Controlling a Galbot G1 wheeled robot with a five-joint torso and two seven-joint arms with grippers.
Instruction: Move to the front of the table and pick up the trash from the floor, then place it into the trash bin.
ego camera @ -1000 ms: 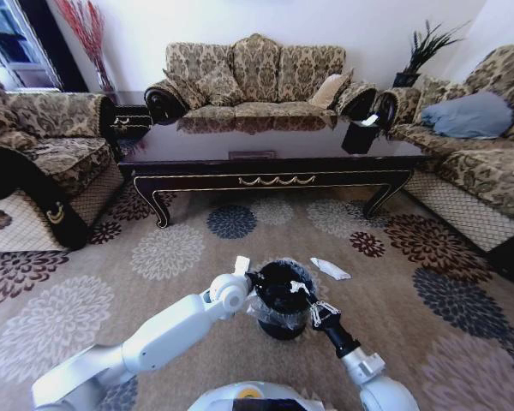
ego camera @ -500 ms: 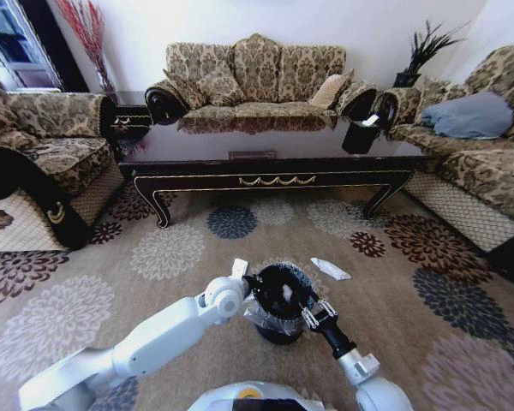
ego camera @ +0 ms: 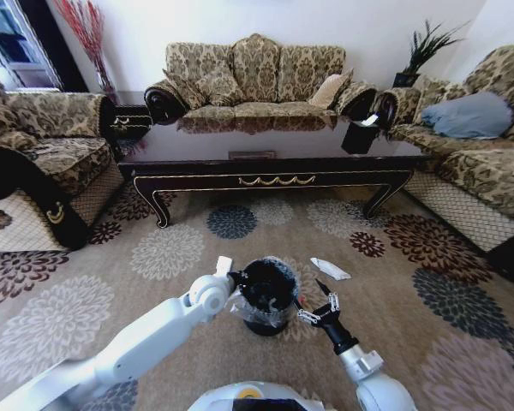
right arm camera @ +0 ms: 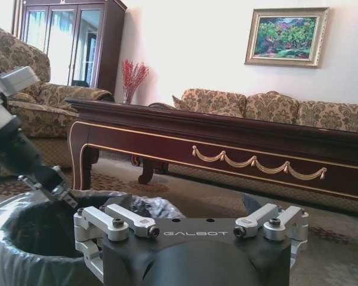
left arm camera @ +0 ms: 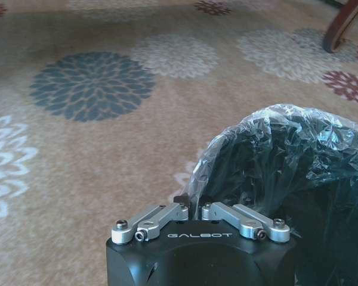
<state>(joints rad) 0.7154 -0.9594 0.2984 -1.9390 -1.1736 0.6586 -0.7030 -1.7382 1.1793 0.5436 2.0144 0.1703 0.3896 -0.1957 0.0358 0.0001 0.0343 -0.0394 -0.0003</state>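
From the head camera, the left gripper (ego camera: 236,287) is clamped on the liner-wrapped rim of the small black cylindrical trash bin (ego camera: 262,297), and the right gripper (ego camera: 320,301), fingers spread and empty, hovers just beside the bin's other side, with a white crumpled wrapper (ego camera: 330,269) on the beige floral carpet (ego camera: 171,253) just beyond it. The left wrist camera shows the left gripper's (left arm camera: 191,201) fingers pinched together on the bin's (left arm camera: 286,155) crinkled clear liner. In the right wrist view the right gripper (right arm camera: 191,205) stands wide open beside the bin (right arm camera: 24,235), the long glossy dark wood coffee table (right arm camera: 227,149) well ahead of it.

The trash bin (ego camera: 263,300) is black, with a shiny, crinkly clear plastic bag (left arm camera: 286,137) on its rim. The floor (left arm camera: 77,149) is soft, fuzzy carpet. The table (right arm camera: 227,149) is dark, glossy wood with gold trim.
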